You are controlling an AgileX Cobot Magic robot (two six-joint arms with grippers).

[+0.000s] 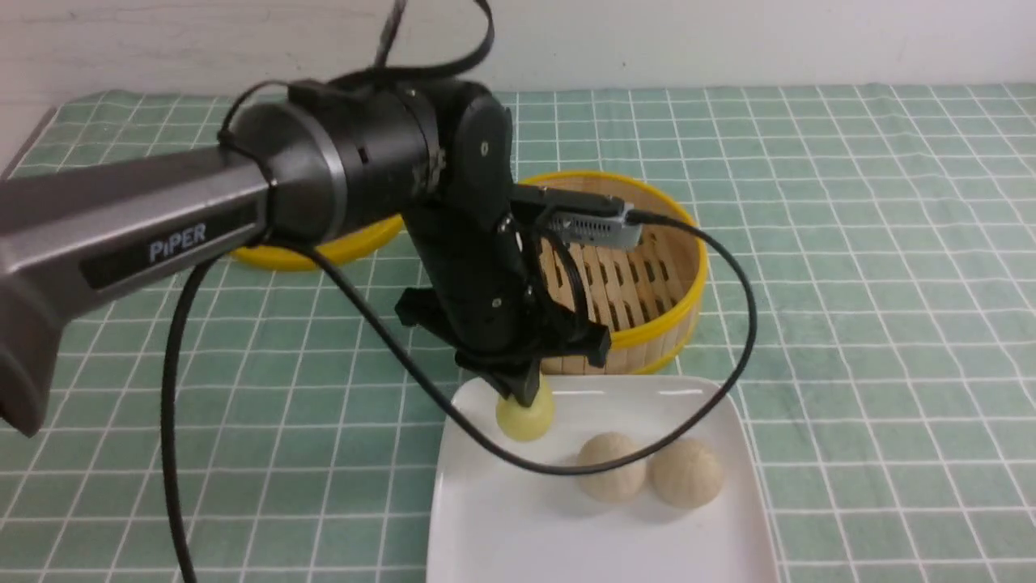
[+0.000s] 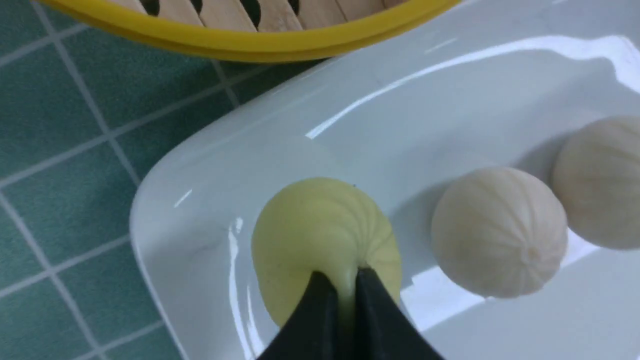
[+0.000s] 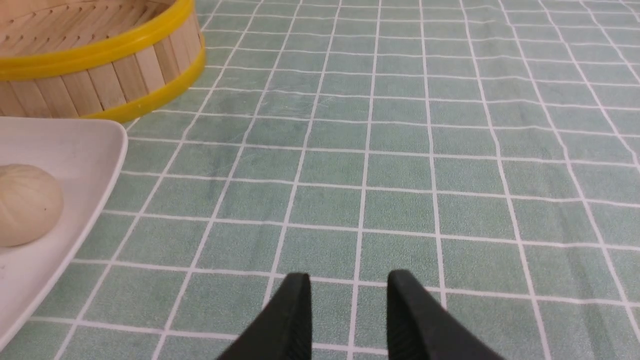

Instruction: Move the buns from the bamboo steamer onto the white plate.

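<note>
Front view: pale yellow bun (image 1: 526,419) pinched at white plate (image 1: 526,518) corner

The bun's long axis is upright, pleated tip up, pulled into a teardrop. The left gripper (image 1: 522,395) is clamped on that tip. It sits at the plate's far-left corner. A cream bun (image 1: 611,468) and a tan bun (image 1: 686,474) lie side by side nearby. The bamboo steamer (image 1: 664,324) is just behind the plate. Green checked cloth (image 1: 850,283), white wall (image 1: 728,40). Right gripper (image 3: 350,285) jaws apart, holding nothing.

Steamer (image 1: 651,340) at plate's (image 1: 510,526) 12 o'clock. On plate: left bun (image 1: 528,421) at 10 o'clock, middle bun (image 1: 612,468) centre, ball (image 1: 688,474) at its 3 o'clock. Lid (image 1: 340,247) at steamer's 9 o'clock.
</note>
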